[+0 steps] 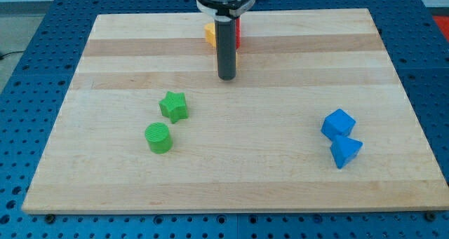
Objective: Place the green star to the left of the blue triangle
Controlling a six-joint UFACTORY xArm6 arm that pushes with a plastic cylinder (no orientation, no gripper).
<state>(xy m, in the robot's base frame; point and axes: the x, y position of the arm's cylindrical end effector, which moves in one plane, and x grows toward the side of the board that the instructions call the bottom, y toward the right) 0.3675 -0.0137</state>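
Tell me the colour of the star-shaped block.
Green. The star shows in the camera view, at the view's left of centre, just above the green cylinder.

**Bystanders on the surface**

Pale wood surface [280, 169], banded planks, sits on a blue perforated base [28, 64] w/ a regular grid of holes — base shows on all sides of the wood.

Green cylinder [158, 137]: view's left-centre, upright, flat round face up.

Blue cube [338, 123]: view's right, tilted a bit, one corner toward the view's top.

Near the view's top-centre edge — a yellow block [210, 34] & a red block [238, 33], both mostly hidden; shapes can't be made out. Yellow is on the view's left of the pair, red on the right. Another sliver of yellow/orange [238, 57] shows just below the red; can't tell if it's part of the same block.
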